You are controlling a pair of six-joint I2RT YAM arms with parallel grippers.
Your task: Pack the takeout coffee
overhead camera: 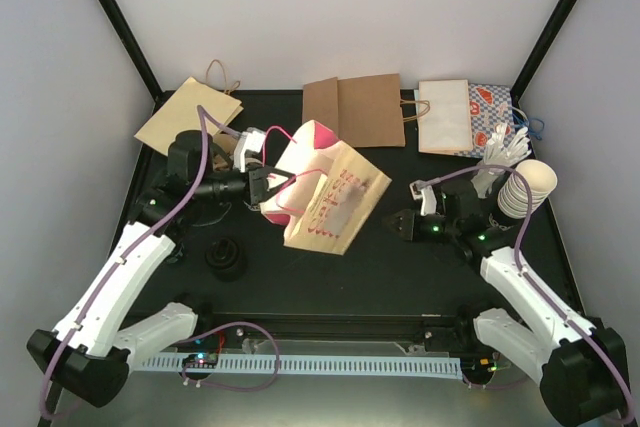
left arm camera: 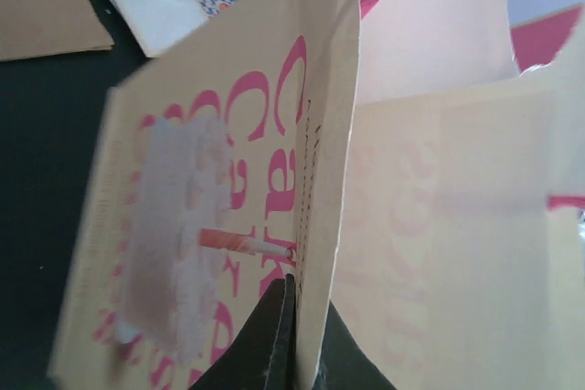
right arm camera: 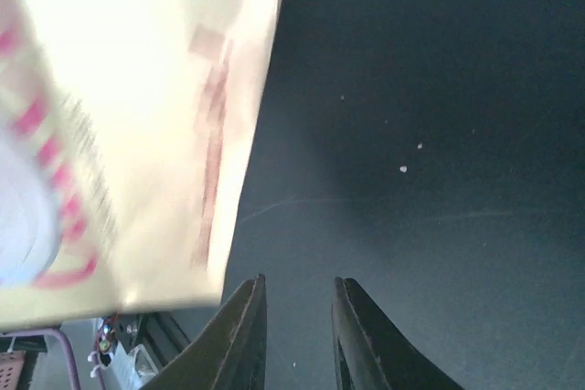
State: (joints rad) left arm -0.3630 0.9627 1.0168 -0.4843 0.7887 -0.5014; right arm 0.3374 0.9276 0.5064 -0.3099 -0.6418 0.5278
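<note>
A cream paper bag (overhead camera: 335, 202) with pink print and pink handles hangs tilted over the middle of the black table. My left gripper (overhead camera: 262, 187) is shut on the bag's near wall at its mouth. In the left wrist view that wall (left arm camera: 228, 134) stands edge-on, pinched in my left gripper (left arm camera: 304, 294). My right gripper (overhead camera: 400, 219) hovers just right of the bag, apart from it. In the right wrist view it (right arm camera: 299, 280) is open with only bare table in the gap, and the bag (right arm camera: 137, 89) fills the upper left. The takeout coffee is hidden from every view.
Flat brown bags (overhead camera: 355, 109) (overhead camera: 188, 115) and a white printed bag (overhead camera: 460, 117) lie along the back edge. A tall stack of cream cups (overhead camera: 525, 187) stands at the right by my right arm. Black lids (overhead camera: 225, 259) sit left of centre, near my left arm.
</note>
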